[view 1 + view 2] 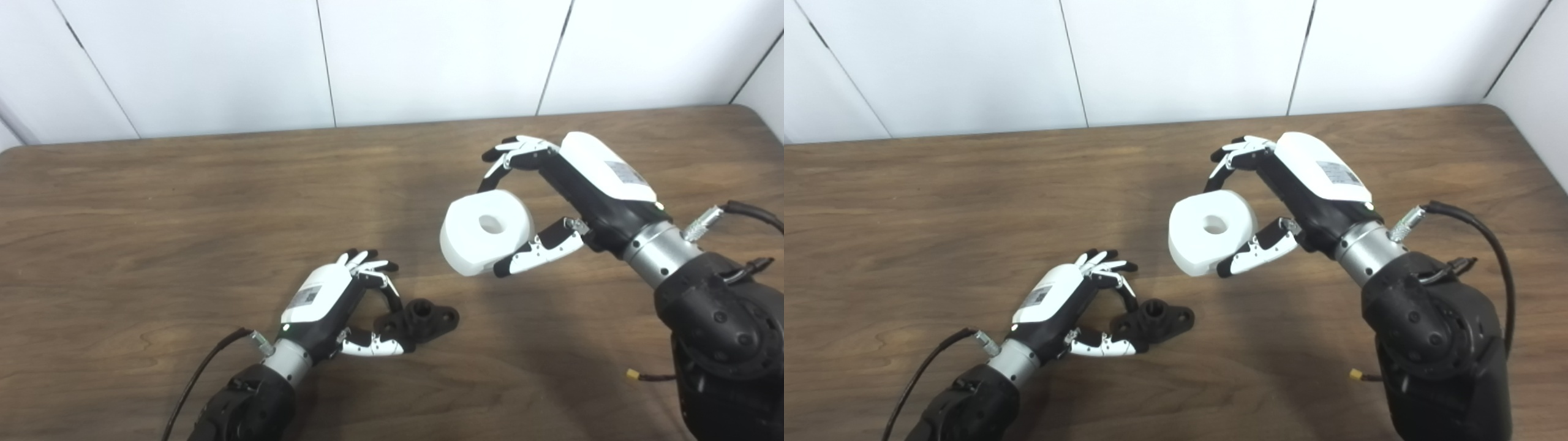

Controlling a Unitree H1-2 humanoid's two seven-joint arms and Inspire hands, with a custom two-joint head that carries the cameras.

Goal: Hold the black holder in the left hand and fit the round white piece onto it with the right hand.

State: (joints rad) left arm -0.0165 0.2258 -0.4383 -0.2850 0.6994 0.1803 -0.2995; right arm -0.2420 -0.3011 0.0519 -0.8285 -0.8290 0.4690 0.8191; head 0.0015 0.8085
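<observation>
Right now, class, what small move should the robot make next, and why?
Probably carry the white piece, held in the right hand, down and left until its hole sits over the black holder. The left hand grips the holder on the table, and the two parts are apart.

Left hand point(343, 303) low, fingers curled in a pinch; right hand point(554, 196) raised, fingers and thumb clasped.

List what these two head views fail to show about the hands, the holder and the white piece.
- Black holder: its near end is covered by the left hand in both views, so how firm the hold is stays unclear.
- Whether the holder rests on the table or is lifted: not clear.
- Round white piece: its far side is hidden behind its own body, so the right hand fingers' contact there is unseen.
- Right forearm: cut off by the frame edge.
</observation>
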